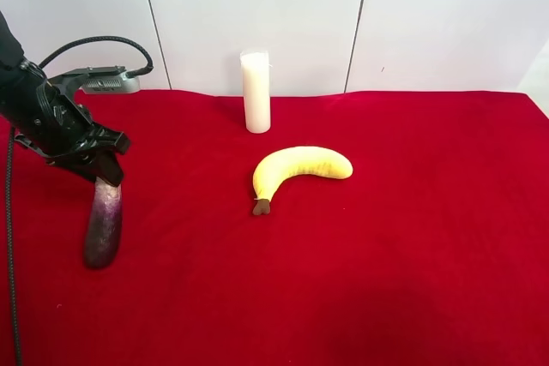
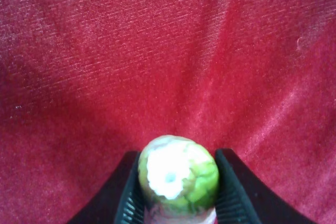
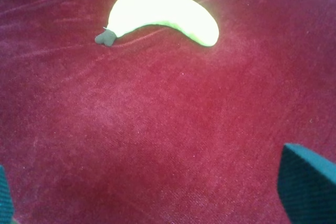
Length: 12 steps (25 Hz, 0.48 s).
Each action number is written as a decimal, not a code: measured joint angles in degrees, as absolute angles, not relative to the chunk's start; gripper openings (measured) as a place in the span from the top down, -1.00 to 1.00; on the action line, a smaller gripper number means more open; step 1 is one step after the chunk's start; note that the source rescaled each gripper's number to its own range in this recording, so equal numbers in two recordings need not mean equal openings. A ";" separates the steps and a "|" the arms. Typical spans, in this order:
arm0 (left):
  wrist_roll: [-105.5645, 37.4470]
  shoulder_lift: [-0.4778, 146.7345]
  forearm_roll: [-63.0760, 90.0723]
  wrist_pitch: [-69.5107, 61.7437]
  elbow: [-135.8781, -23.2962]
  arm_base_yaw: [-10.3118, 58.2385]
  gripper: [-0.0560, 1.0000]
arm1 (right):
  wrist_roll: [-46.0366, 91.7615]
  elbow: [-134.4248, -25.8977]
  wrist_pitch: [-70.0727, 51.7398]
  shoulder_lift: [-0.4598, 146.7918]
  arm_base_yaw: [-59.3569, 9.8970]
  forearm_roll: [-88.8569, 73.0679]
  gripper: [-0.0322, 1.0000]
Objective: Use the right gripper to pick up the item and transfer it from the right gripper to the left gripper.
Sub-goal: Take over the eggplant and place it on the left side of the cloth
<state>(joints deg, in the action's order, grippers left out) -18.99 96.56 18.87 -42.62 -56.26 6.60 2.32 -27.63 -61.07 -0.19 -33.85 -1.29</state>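
Eggplant (image 2: 178,174) stem end clamped in my L gripper (image 2: 177,203), R gripper fingers (image 3: 307,182) spread wide high above table; no writing legible.

A red velvet-covered table (image 1: 412,255) bears a yellow banana (image 1: 300,169) and an upright white candle (image 1: 256,92).

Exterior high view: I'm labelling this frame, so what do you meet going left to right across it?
left gripper → eggplant hanging from it → white candle → banana.
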 joint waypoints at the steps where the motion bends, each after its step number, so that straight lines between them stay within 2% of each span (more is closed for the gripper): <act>1: -18.99 96.56 18.82 -42.45 -56.26 6.60 0.89 | 2.32 -27.63 -61.07 -0.19 -33.85 -1.29 -1.00; 5: -18.94 96.56 18.72 -41.89 -56.22 6.60 0.89 | 2.32 -27.63 -61.07 -0.19 -33.85 -1.29 -1.00; 6: -18.94 96.56 18.62 -41.77 -56.22 6.60 0.84 | 2.32 -27.63 -61.07 -0.19 -33.85 -1.29 -1.00; 7: -18.94 96.56 18.39 -41.47 -56.09 6.60 0.71 | 2.32 -27.63 -61.07 -0.19 -33.85 -1.29 -1.00; 11: -18.98 96.56 18.09 -40.52 -55.88 6.60 -0.29 | 2.32 -27.63 -61.07 -0.19 -33.85 -1.29 -1.00; 12: -18.98 96.56 18.09 -39.86 -55.88 6.60 -0.65 | 2.32 -27.63 -61.07 -0.19 -33.85 -1.29 -1.00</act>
<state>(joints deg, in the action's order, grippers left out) -18.98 96.56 18.09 -39.86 -55.88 6.60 2.32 -27.63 -61.07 -0.19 -33.85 -1.29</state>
